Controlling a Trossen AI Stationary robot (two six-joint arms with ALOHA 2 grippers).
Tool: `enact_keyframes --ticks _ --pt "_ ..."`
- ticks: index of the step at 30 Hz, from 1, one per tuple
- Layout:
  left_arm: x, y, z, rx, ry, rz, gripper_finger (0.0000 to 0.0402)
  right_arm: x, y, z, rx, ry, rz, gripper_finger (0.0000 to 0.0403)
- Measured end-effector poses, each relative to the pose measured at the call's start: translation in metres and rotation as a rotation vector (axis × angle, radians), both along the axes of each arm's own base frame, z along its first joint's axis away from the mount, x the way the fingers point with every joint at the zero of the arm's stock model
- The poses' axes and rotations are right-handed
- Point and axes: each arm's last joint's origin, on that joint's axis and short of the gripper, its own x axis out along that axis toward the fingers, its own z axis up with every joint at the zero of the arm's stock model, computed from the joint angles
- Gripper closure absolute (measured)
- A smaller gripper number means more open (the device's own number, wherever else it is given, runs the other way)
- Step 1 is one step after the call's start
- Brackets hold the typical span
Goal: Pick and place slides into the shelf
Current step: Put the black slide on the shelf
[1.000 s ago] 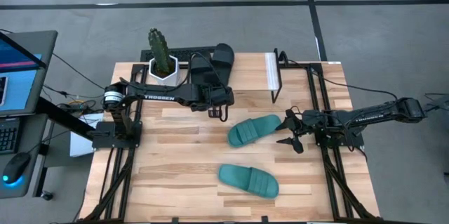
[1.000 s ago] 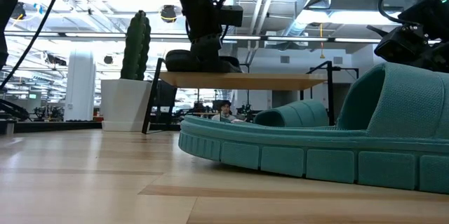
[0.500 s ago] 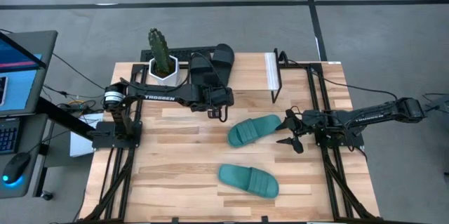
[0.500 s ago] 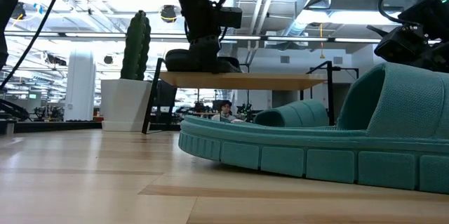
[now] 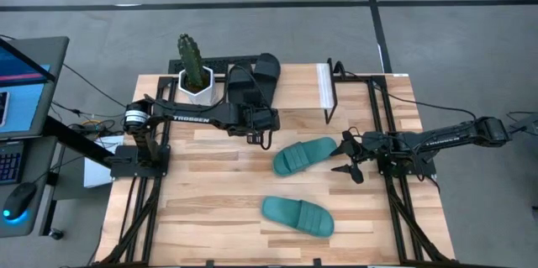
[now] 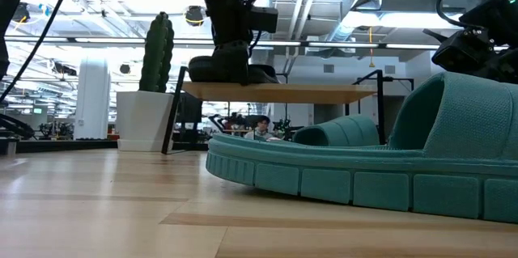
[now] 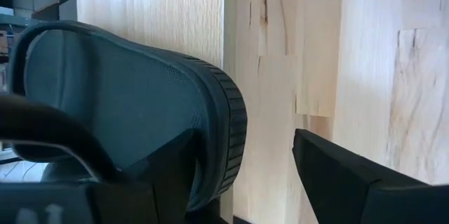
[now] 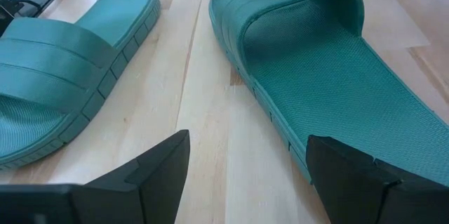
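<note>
Two black slides [image 5: 239,83] [image 5: 267,68] lie side by side on the shelf's wooden top [image 5: 298,91]. My left gripper [image 5: 254,112] stands open at the near end of the right black slide [image 7: 133,104], whose heel lies between the fingers [image 7: 337,175]. In the low view the gripper [image 6: 231,48] stands over that slide [image 6: 231,70] from above. Two teal slides [image 5: 304,155] [image 5: 298,216] lie flat on the table. My right gripper [image 5: 349,157] waits open just right of the farther teal slide [image 8: 316,62]. My left gripper has one finger [image 7: 165,171] right against the black slide's heel rim [image 7: 228,133]; I cannot tell whether it touches. The other finger stands clear of the slide, with bare wood between. The slide rests on the shelf's top.
A potted cactus [image 5: 193,70] stands at the far left, beside the shelf. The shelf's white end [image 5: 324,87] is on the right. Black frame rails [image 5: 382,117] run along the table's sides. Open tabletop lies near the front left [image 5: 210,201].
</note>
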Motion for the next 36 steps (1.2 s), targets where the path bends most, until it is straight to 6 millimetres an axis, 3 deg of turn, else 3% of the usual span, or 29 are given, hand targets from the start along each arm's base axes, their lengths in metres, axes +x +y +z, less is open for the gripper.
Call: enact_keyframes --ticks 36 --pt "0.0005 -0.0011 0.0007 0.013 0.003 -0.011 0.018 0.0 0.0 0.0001 0.0 0.0 0.0 0.0133"
